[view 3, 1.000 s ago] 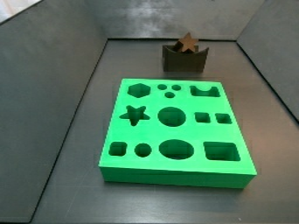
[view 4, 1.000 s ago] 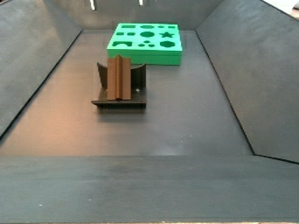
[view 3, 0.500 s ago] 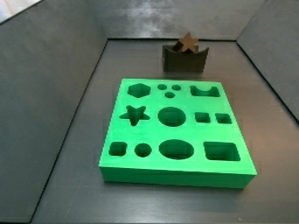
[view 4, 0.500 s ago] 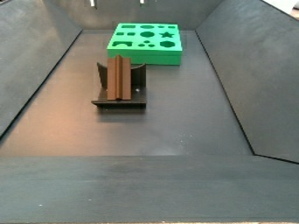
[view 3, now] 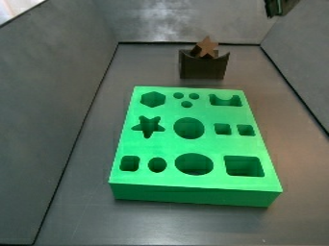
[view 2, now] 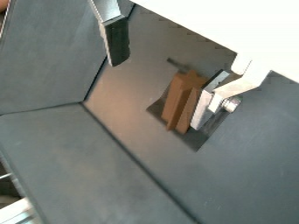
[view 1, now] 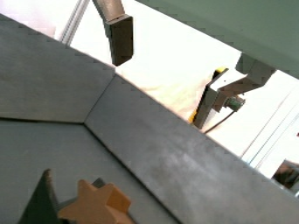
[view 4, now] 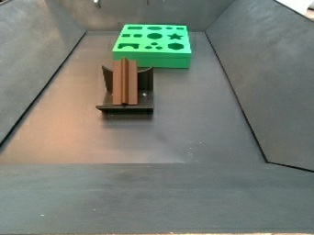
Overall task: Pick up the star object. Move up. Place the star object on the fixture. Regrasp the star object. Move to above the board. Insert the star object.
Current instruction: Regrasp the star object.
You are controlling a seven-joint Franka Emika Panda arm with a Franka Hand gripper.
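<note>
So the star object (view 3: pixel 206 45) is sitting up on the fixture (view 3: pixel 203 64) right now, poking out of the top of it, nothing touching it. In a side view (view 4: pixel 127 82) it's reading as a long brown prism standing on edge against the bracket, and in a wrist view (view 2: pixel 181 100) you're seeing the same ridged brown prism lying below the jaws and a bit off to the side of them. Another wrist view is catching just the star-shaped end face (view 1: pixel 96 201).

Handling-wise I'm guessing it's wood or a wood-coloured print: rigid, light, not fragile, matte enough that the pads shouldn't be slipping. The points are the awkward bit. I'd be pinching across two opposite notches or along the long ridged sides, mid-length, so it isn't twisting in the grip on the way to the star hole.

The gripper (view 2: pixel 170 52) is hanging high above the fixture with nothing between its plates; only a sliver of it is peeking in at the top corner of a side view (view 3: pixel 274 7). The jaws are standing wide apart, one finger (view 1: pixel 119 40) well clear of the other.

The green board (view 3: pixel 193 145) is lying on the bench (view 4: pixel 172 138) well away from the jaws, star slot (view 3: pixel 149 126) unfilled.
</note>
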